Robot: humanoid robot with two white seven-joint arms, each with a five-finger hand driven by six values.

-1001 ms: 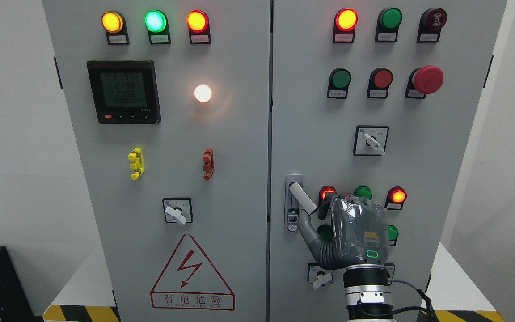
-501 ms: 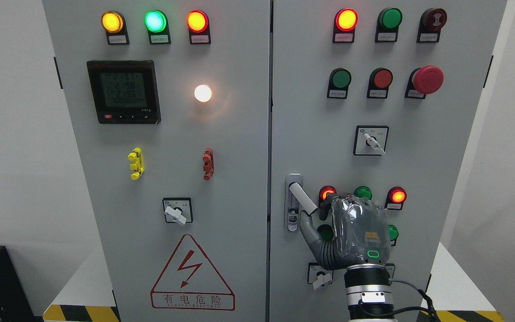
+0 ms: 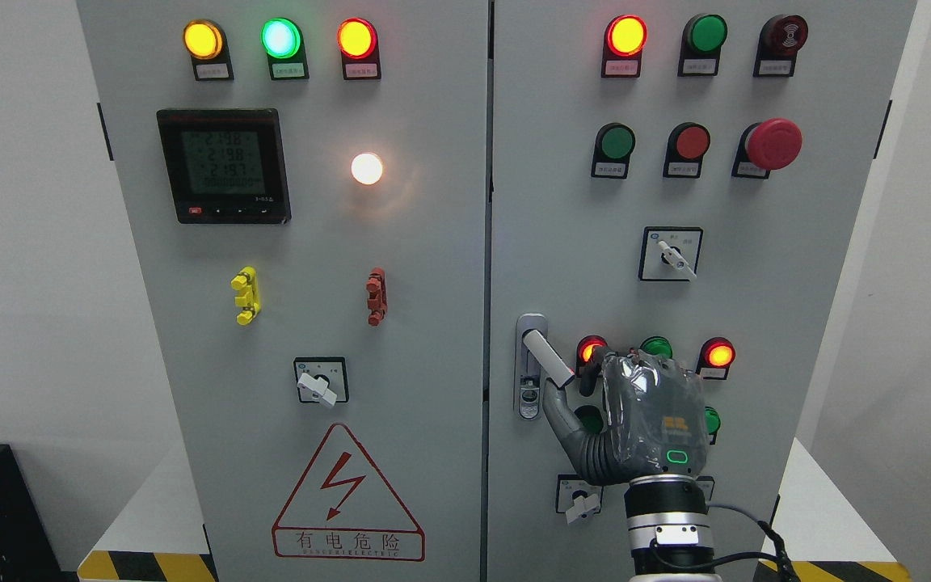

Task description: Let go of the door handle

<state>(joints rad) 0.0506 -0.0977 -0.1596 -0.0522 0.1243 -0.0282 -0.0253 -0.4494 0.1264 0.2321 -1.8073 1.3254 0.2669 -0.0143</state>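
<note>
Right robot hand (image 3: 635, 420) fingers curled in, holding nothing; door handle (image 3: 545, 356) just upper-left, thumb tip touching its end.

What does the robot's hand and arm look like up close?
The right hand is dark grey, its back wrapped in a clear, crinkled plastic cover. On the back sit a small orange block-shaped logo and a glowing green oval ring. The thumb is ribbed and grey. Below, the wrist is a black and silver cylinder with a small white label, and a thin black cable loops out beside it.
</note>
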